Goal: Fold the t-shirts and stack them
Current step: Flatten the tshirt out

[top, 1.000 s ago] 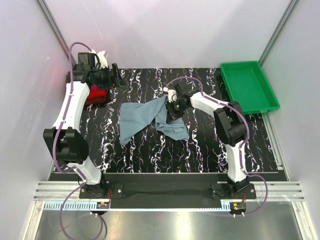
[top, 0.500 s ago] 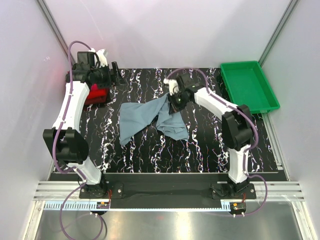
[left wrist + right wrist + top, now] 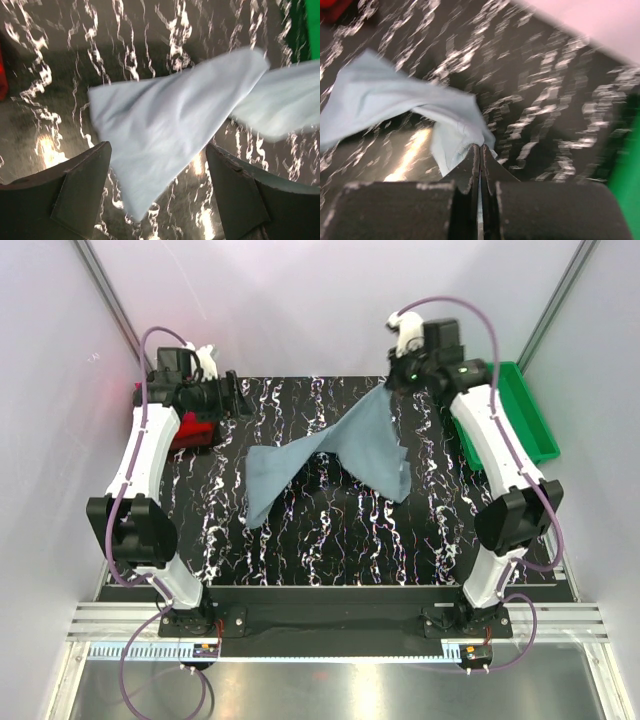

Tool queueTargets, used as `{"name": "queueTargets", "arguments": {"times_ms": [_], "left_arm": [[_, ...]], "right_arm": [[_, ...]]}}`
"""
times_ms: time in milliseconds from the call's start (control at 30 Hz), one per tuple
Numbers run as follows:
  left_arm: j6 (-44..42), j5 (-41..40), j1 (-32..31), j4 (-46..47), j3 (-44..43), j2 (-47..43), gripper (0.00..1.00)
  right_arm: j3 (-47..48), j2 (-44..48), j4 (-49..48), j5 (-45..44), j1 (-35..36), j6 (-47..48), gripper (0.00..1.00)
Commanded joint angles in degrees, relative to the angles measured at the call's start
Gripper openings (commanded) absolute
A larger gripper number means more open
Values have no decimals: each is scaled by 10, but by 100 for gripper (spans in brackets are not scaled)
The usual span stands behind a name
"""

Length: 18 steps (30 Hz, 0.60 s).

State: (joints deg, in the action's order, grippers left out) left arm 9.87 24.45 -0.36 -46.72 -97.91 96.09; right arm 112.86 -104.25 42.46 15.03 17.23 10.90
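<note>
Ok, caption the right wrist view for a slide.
Right jaws shut on the grey-blue shirt, which drapes down to the marbled table.

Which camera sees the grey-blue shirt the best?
The top camera. It shows the whole shirt, from the bit pinched by the right gripper down to the end lying on the table. The left wrist camera shows only part of it. The right wrist camera shows a blurry bit at the pinch.

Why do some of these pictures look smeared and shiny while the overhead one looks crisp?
Top external view: sharp and evenly lit, with the grey-blue t-shirt and the marbled table clearly outlined. Right wrist view: streaky blur smears the table's white veins, and there is a glare patch below the cloth. Left wrist view: bright reflections on the glossy table, and the shirt's far right part looks soft.
</note>
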Motion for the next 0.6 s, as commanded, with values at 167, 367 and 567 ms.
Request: {"name": "queueTargets", "arguments": {"times_ms": [167,367,567], "left_arm": [[-26,32,-3,-42,70,-18,81],[-30,32,-3,-50,12,1,82],[-19,45,-4,-36,6,8,82]], "right_arm": [[129,23,32,-44,-35,47,0],[32,62,91,94,-31,-6,0],[-273,156,98,235,4,-61,0]]}}
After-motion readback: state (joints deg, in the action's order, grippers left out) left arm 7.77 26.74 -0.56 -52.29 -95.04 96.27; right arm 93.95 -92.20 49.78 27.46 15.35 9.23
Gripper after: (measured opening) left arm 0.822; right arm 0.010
